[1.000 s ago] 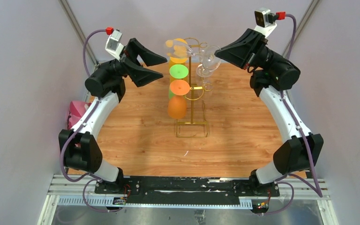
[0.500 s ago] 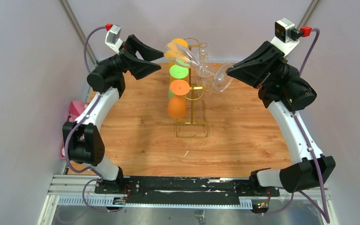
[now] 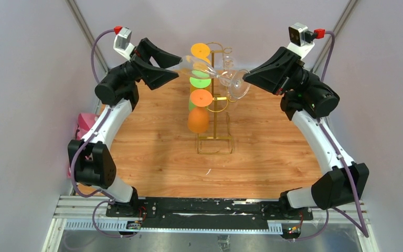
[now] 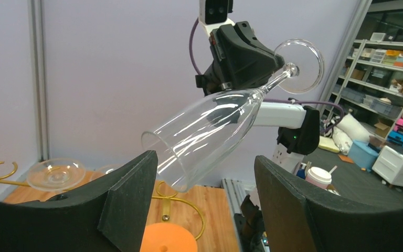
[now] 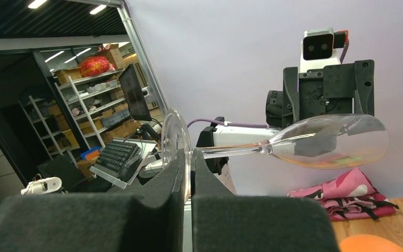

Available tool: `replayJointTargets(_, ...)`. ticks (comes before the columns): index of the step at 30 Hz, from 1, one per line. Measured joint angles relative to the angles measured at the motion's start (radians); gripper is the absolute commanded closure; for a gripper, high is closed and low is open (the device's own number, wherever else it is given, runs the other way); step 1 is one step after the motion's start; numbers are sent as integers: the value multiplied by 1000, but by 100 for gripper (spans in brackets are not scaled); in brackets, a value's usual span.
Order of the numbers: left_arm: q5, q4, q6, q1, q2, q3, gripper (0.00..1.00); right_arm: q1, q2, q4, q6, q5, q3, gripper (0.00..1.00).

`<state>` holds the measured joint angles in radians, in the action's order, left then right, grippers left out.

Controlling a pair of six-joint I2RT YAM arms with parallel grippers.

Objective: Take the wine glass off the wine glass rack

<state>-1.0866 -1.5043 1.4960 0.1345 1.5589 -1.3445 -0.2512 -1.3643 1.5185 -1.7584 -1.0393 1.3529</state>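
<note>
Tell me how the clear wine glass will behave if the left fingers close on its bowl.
The wine glass has thin clear walls, so it is probably fragile under a hard squeeze. Its smooth tapered bowl may slip along the left gripper's flat fingers. The right gripper pinches only the foot's edge, so it could pivot.

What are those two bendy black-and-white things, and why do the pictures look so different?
They are two robot arms mounted on a metal rail along the edge of a wooden table. One picture looks down from above. The other two come from little cameras on the wrists, so you see each arm's own jaws up close. On the table stands a gold wire rack with coloured glasses hanging on it. The right arm has its jaws shut on the round foot of a clear glass, holding it sideways in the air. The left arm has its jaws open near the glass's mouth, not gripping it. A pink cloth sits off to the left.
</note>
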Motion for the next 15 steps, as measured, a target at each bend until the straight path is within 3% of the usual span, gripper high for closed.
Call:
replayJointTargets(4,0,-2,-2,9,-25,23,28,-29,-7,1,5,4,0,100)
replayJointTargets(9,0,-3,-4,33,-38,57,38,-52,-25,1,16,6,0,100)
replayJointTargets(15,8,5,-18,86,-76,119,69,-70,-37,15,23,27,0,100)
